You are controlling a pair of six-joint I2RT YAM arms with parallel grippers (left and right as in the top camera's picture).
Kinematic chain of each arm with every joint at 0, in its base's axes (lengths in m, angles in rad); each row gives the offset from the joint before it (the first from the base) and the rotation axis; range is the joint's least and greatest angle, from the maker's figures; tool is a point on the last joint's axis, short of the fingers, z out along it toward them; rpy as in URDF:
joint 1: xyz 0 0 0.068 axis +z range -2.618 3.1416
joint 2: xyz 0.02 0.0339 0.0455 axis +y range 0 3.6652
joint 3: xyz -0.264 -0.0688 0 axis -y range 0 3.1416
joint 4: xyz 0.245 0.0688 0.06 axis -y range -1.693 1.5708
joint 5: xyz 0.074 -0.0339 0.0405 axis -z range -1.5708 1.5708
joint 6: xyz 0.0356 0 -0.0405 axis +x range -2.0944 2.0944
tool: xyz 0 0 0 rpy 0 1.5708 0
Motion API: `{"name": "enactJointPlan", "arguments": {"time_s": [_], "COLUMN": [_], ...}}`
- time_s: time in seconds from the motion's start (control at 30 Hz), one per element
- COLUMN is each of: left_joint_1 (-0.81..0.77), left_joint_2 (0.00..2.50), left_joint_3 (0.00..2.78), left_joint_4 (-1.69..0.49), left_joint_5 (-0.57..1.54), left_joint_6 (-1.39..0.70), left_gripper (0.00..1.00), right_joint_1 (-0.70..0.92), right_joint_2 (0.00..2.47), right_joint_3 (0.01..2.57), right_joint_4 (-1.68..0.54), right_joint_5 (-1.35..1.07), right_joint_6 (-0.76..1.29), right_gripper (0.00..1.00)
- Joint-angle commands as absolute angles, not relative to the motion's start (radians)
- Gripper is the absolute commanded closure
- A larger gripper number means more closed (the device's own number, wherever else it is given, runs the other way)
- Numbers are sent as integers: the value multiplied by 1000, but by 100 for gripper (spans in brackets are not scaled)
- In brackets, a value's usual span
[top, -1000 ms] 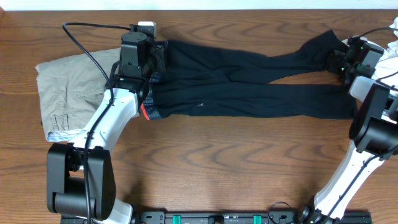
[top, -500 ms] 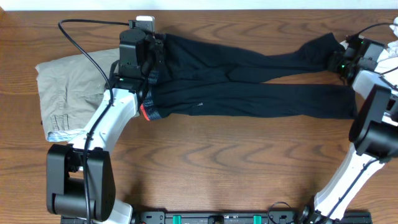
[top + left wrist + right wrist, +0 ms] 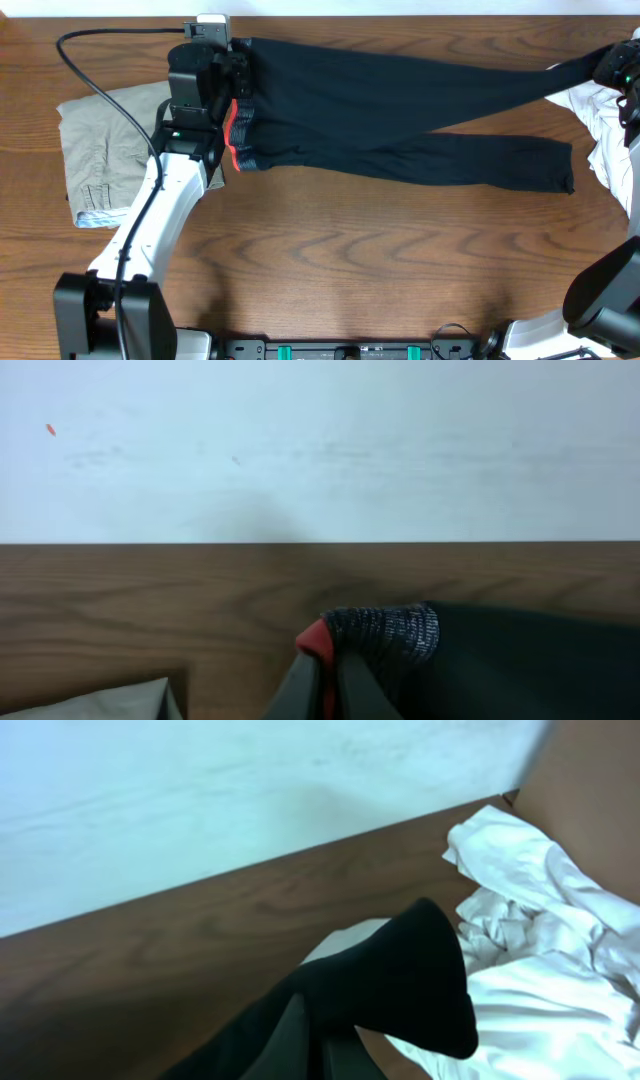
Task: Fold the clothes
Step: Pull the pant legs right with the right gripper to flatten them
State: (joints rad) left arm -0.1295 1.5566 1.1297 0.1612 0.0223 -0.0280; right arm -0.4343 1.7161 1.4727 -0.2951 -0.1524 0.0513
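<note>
Dark navy leggings with a red-lined waistband lie stretched across the far half of the table. My left gripper is shut on the waistband's far corner. In the left wrist view the fingertips pinch the red lining beside the speckled band. My right gripper is shut on the cuff of the far leg, which hangs lifted and taut. The near leg lies flat on the wood.
Folded khaki trousers lie at the left, partly under my left arm. A crumpled white garment sits at the right edge, just below the held cuff. The table's far edge meets a pale wall.
The right gripper shut on the far leg's cuff and carried it right and back. The left gripper moved up with the waistband.
</note>
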Motion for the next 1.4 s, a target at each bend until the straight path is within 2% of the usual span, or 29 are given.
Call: {"name": "enactJointPlan", "arguments": {"time_s": [0.0, 0.4, 0.43, 0.5, 0.53, 0.9, 1.17, 1.37], "left_joint_1": [-121, -112, -111, -109, -107, -108, -108, -108], "left_joint_2": [1526, 1538, 1548, 1579, 1599, 1782, 1788, 1788], "left_joint_3": [1139, 1139, 1139, 1139, 1139, 1139, 1139, 1139], "left_joint_4": [162, 168, 173, 187, 193, 220, 217, 179], "left_joint_5": [2, -65, -65, -65, -65, -65, -65, -64], "left_joint_6": [-19, -19, -19, -19, -19, -19, -23, -23], "left_gripper": [94, 94, 94, 94, 94, 94, 94, 94], "right_joint_1": [-439, -437, -437, -437, -437, -436, -432, -432], "right_joint_2": [1713, 1753, 1764, 1797, 1816, 1890, 1963, 2124], "right_joint_3": [1475, 1475, 1475, 1475, 1475, 1475, 1475, 1476], "right_joint_4": [-303, -271, -268, -260, -258, -332, -240, -134], "right_joint_5": [-115, -115, -110, -94, -94, -94, -134, -278], "right_joint_6": [46, 46, 46, 46, 46, 16, -36, -42], "right_gripper": [99, 98, 88, 55, 48, 47, 60, 61]}}
